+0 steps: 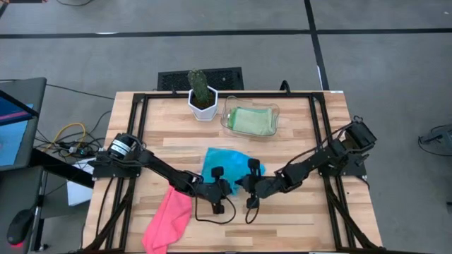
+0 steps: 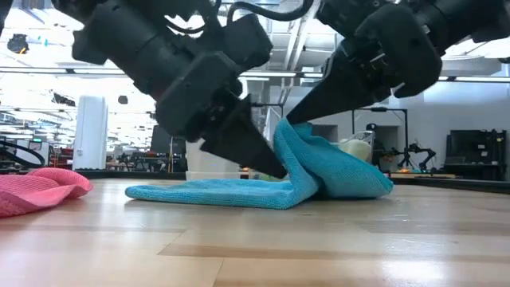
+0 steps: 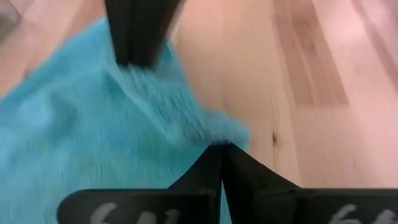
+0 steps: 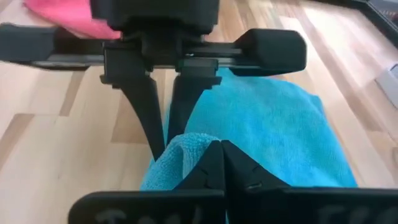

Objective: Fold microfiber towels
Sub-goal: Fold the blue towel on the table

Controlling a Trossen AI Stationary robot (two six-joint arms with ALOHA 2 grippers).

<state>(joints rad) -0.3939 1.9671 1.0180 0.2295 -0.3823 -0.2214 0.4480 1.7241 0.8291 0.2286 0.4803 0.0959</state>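
At the counter's (image 1: 296,212) centre, the left gripper (image 2: 275,169) and right gripper (image 2: 296,116) both pinch the turquoise towel (image 2: 239,191); the pink towel (image 1: 168,217) lies at its 7 o'clock.

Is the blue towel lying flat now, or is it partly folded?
Partly folded. In the low view the blue towel lies flat at one side and rises into a doubled hump, pinched by the shut left gripper and right gripper.

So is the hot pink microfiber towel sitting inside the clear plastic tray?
No, the hot pink microfiber towel lies on the wooden table's near-left edge.
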